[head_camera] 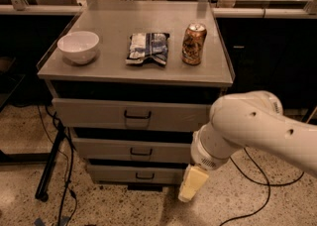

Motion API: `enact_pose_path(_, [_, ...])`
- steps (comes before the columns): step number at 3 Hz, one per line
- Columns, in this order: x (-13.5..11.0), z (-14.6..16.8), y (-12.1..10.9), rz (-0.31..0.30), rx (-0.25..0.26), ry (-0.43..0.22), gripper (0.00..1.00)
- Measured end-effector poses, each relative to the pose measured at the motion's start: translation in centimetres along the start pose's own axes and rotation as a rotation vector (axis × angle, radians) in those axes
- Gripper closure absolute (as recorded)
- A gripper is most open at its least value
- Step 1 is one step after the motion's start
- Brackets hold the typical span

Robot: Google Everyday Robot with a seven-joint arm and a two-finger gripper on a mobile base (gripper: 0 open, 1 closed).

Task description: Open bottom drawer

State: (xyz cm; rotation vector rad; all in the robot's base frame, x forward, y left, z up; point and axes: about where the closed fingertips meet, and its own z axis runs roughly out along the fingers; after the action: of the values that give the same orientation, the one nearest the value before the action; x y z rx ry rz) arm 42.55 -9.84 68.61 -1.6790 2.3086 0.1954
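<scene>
scanning left to right: white bowl (78,46), chip bag (147,48) and soda can (194,44) are sitting on the cabinet top (114,71), not in play. bottom drawer (114,174) is sitting lowest of the three, just above the floor, and it's looking closed: shallow grey metal front, small black bar handle (144,176) at centre, bar running horizontally. gripper (191,185) is hanging off the white arm (247,131) on the right, pointing down in front of the drawer's right end, a bit above handle height. so the handle is lying to the gripper's left, near but apart, nothing touching. can't tell whether the gripper is open or closed from this angle. I'm judging the next move as needing a leftward shift plus a slight lowering, grip lined up across the horizontal bar, then a straight pull outward
</scene>
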Motion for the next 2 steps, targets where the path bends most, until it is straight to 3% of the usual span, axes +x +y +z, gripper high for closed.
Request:
enact_pose_path(1, [0.42, 6.12, 0.63, 0.027, -0.040, -0.026, 0.00])
enact_pose_path(2, [0.43, 6.19, 0.64, 0.026, -0.039, -0.025, 0.00])
